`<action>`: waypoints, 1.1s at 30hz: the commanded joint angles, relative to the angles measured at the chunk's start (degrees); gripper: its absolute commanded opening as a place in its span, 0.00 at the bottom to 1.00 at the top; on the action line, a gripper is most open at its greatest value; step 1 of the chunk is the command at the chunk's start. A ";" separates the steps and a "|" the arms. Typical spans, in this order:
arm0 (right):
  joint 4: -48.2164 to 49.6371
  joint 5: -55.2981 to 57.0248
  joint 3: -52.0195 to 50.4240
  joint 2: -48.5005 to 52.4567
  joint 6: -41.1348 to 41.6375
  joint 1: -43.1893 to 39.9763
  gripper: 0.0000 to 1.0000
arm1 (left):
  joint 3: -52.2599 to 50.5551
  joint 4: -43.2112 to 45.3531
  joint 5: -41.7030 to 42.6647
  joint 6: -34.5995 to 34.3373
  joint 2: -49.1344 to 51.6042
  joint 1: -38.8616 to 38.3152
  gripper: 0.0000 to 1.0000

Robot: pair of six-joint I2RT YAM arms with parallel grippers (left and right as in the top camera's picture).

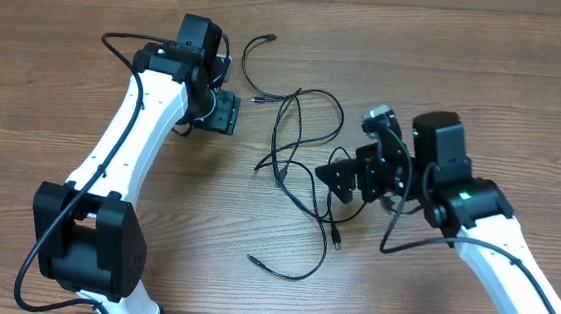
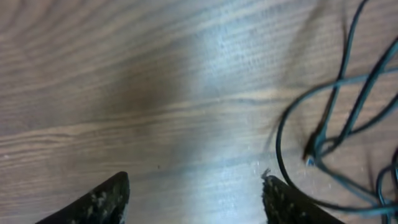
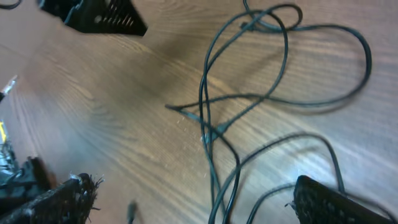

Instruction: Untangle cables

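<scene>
The cables [image 1: 299, 146] lie as a loose black tangle mid-table, with one strand trailing to a plug near the front [image 1: 255, 261]. Another strand curves out of the tangle at the back. My left gripper [image 1: 222, 112] is just left of the tangle. In the left wrist view it [image 2: 196, 193] is open over bare wood, with cable loops [image 2: 323, 146] to its right, one strand skirting the right fingertip [image 2: 283, 199]. My right gripper [image 1: 342, 179] is at the tangle's right edge. It [image 3: 193, 199] is open, with cable strands [image 3: 214, 180] running between its fingers.
The wooden table [image 1: 87, 72] stretches to the left and front. The left arm's white links and black base [image 1: 88, 242] take up the front left. The right arm [image 1: 494, 244] crosses the front right. The left gripper's black body [image 3: 99, 15] shows in the right wrist view.
</scene>
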 commanded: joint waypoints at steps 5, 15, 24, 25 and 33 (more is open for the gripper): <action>6.45 1.49 1.81 5.53 -1.31 1.31 1.00 | 1.14 -1.49 12.98 9.20 -3.04 0.59 0.57; 10.58 -4.59 1.81 13.66 -6.23 2.99 1.00 | 1.11 -7.41 11.85 10.27 -16.44 0.57 0.56; 10.78 -4.33 1.64 17.07 -15.50 6.34 1.00 | 1.11 -12.55 12.04 12.59 -22.51 0.57 1.00; 11.06 -4.13 1.64 17.31 -16.33 6.34 1.00 | 1.11 -12.87 12.07 12.57 -22.47 0.57 1.00; 12.92 -1.36 1.64 17.88 -17.59 6.34 1.00 | 1.11 -13.31 12.09 12.35 -20.37 0.57 1.00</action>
